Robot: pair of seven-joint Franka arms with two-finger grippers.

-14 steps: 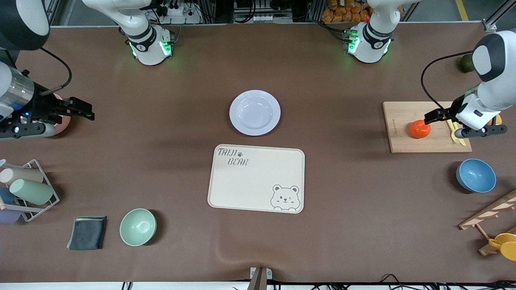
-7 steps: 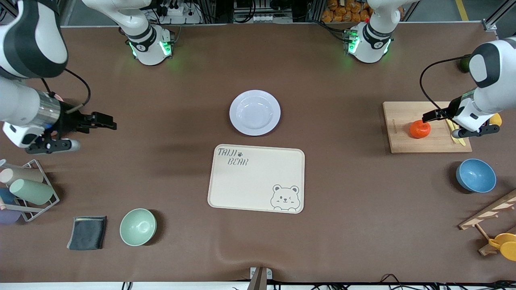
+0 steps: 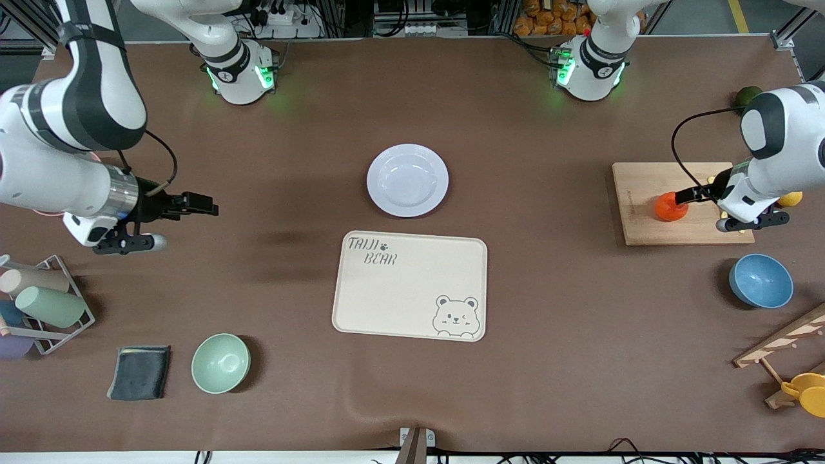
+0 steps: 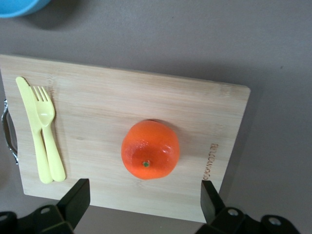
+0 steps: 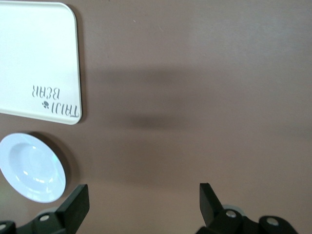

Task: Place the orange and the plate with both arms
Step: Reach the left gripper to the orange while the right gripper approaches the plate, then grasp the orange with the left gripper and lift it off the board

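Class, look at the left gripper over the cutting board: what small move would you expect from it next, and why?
Probably a short descent, then closing. The left gripper is open above the cutting board, its fingers spread wider than the orange, which lies free on the board. The fingers are not yet around it, so lowering likely comes first.

This is a robotics lab set up as a mock kitchen. Two white arm bases (image 3: 242,67) with green status lights are bolted along one edge of a table (image 3: 548,322) covered in a brown mat, with aluminium framing and power strips (image 3: 283,16) past that edge. The props are household: a bear-printed tray (image 3: 412,283), a cutting board (image 3: 644,180), bowls (image 3: 760,280), a cup rack (image 3: 45,303) and a folded cloth (image 3: 138,372).
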